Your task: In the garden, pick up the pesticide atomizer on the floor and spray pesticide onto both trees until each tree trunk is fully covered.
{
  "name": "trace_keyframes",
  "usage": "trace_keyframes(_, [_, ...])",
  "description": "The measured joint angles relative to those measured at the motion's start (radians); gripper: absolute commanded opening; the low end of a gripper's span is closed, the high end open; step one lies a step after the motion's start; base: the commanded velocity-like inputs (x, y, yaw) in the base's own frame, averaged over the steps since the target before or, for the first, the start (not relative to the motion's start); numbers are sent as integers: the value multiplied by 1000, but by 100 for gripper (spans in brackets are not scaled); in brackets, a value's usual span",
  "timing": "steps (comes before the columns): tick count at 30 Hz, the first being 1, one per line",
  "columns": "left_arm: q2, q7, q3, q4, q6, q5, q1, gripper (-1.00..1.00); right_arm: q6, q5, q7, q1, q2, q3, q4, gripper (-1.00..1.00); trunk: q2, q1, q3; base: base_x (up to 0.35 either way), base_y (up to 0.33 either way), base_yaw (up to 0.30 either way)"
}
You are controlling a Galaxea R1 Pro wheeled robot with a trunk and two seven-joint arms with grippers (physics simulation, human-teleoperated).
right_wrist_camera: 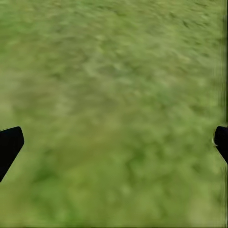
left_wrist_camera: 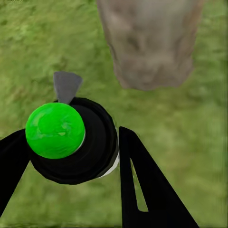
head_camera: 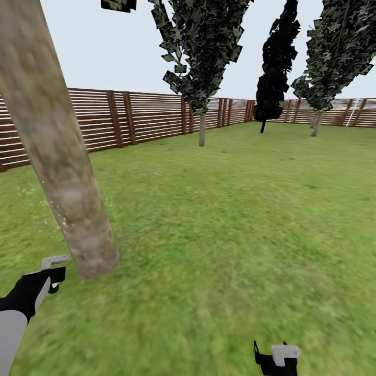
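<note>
Gripping the pesticide atomizer (left_wrist_camera: pixel 71 142) in the left gripper (head_camera: pixel 49 277), lower left of frame, nozzle toward the near tree trunk (head_camera: pixel 57 156); pickup done, coverage apparently unfinished, far tree (head_camera: pixel 201 62) upper centre untreated. Right gripper (right_wrist_camera: pixel 114 142) spread, empty.

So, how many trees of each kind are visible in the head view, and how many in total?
Trees with green foliage and pale trunk: 3, namely the near tree trunk by the left gripper, the middle tree and the right tree.
Black-foliaged tree: 1
Total: 4
</note>
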Motion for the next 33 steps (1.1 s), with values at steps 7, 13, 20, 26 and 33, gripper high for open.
trace_keyframes(7, [-4, 68, 4, 8, 3, 8, 0, -100, 0, 0, 0, 0, 0, 1, -1, 100, 0, 0, 0, 130, -250, 203])
trace_keyframes(13, [-14, 73, 5, 18, 6, 8, 0, -100, 0, 0, 0, 0, 0, 1, 0, 100, 0, 0, 0, 236, -190, 277])
trace_keyframes(20, [-41, 75, 4, 19, 6, 4, 0, -100, 0, 0, 0, 0, 0, 1, 1, 100, 0, 0, 0, 238, -188, 277])
trace_keyframes(26, [-39, 76, 6, 18, 6, 4, 0, -100, 0, 0, 0, 0, 0, 1, 1, 100, 0, 0, 0, 238, -187, 267])
trace_keyframes(33, [-41, 76, 2, 18, 5, 3, 0, -100, 0, 0, 1, 0, 0, 1, 1, 100, 0, 0, 0, 224, -195, 17])
